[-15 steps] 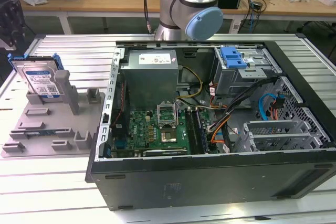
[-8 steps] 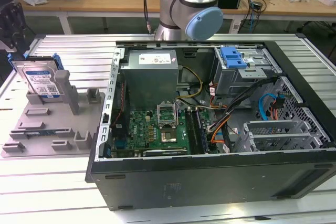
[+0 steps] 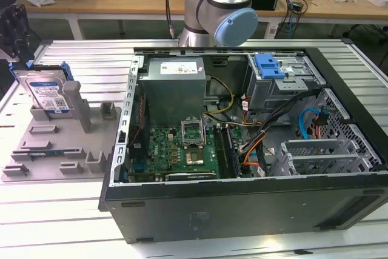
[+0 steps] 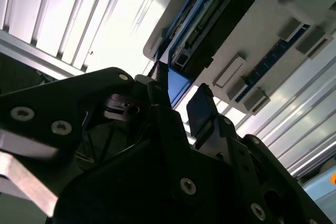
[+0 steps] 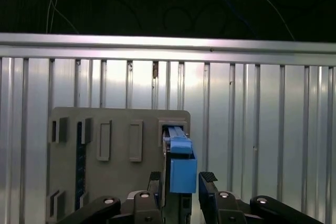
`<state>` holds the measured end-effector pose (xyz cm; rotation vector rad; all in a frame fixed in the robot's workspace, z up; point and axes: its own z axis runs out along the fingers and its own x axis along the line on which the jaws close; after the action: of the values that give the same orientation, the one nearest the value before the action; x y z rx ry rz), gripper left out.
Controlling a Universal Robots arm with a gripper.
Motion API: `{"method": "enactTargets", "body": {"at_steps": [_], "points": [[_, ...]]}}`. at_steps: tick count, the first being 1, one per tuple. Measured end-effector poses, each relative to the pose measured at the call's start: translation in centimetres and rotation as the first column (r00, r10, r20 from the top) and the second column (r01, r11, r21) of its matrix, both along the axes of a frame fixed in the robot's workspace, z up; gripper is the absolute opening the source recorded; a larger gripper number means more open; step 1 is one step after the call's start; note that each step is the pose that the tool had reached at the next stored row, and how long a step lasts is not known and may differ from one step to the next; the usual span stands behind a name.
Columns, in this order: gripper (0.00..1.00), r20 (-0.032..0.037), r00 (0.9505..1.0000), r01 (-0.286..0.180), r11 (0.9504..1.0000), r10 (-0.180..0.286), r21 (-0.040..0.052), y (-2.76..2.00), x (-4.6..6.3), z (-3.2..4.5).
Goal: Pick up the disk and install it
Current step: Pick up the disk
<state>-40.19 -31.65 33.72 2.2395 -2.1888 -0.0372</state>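
Labels in view, no print legible

At nine o'clock in the exterior view, a white-and-blue label (image 3: 53,100) covers the face of the disk (image 3: 42,86), its lines too fine to read. The white sticker (image 3: 180,66) on the power supply (image 3: 173,98) near twelve o'clock and a faint mark (image 3: 200,216) on the computer case (image 3: 273,207) wall at six o'clock are also unreadable.

1. the fixture plate (image 3: 36,156) lies on the table (image 3: 60,228), at the exterior view's left.
2. the disk (image 3: 48,92) stands upright at the plate's far end.
3. the computer case (image 3: 242,210) lies just beside the plate, at the exterior view's right.
4. the arm (image 3: 221,4) stands behind the case.
5. the gripper (image 5: 181,182) hangs near the disk, which in the first wrist view lies between its spread fingers.
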Motion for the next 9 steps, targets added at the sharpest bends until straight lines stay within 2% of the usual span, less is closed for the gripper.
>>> {"method": "enactTargets", "body": {"at_steps": [9], "points": [[0.42,0.0000,0.9999,0.014,0.9999,-0.014,0.0012,-0.09,0.02,-0.46]]}}
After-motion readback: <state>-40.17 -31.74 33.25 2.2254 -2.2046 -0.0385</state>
